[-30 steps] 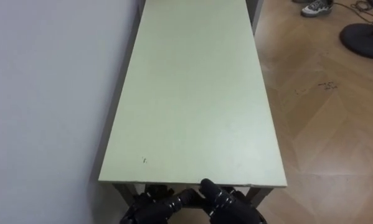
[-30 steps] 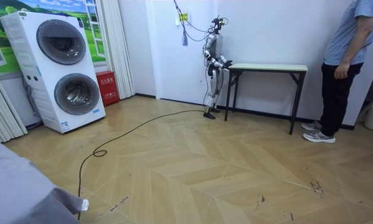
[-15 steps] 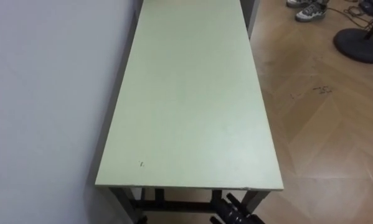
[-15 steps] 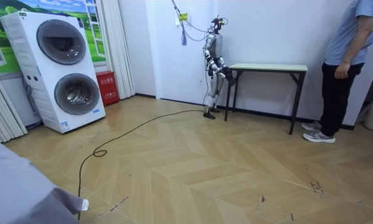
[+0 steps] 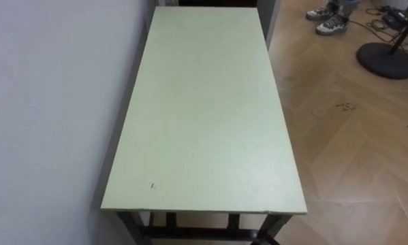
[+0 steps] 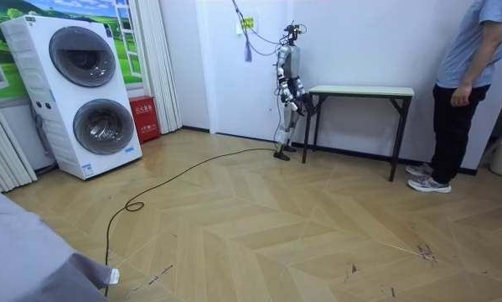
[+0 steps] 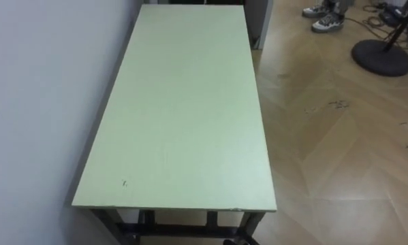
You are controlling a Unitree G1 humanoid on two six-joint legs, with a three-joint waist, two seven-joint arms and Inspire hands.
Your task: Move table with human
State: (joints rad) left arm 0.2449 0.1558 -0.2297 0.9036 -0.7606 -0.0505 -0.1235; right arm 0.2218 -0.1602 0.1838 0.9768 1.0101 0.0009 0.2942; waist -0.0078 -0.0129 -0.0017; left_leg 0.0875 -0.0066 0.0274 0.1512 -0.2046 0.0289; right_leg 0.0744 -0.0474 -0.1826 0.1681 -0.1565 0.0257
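A long table [image 5: 207, 102] with a pale green top and dark legs stands lengthwise against the white wall [image 5: 54, 102] on my left. I stand at its near short end [image 6: 311, 89]. In the room view my arms are lowered in front of my body, and a hand [image 6: 299, 101] hangs just below the level of the table top, too small to read. A person [image 6: 462, 84] stands on the floor past the far end, arms down and off the table. Their shoes [image 5: 330, 17] show at the top right.
A black round stand base [image 5: 387, 60] and cables lie on the wood floor to the far right. Open floor runs along the table's right side. Stacked washing machines [image 6: 87, 92] and a red box [image 6: 143, 117] stand behind me by the curtains.
My dark hands, which sat at the table's near edge a second ago, have dropped out of the eye view. In the room view my arms have come down from the table's end.
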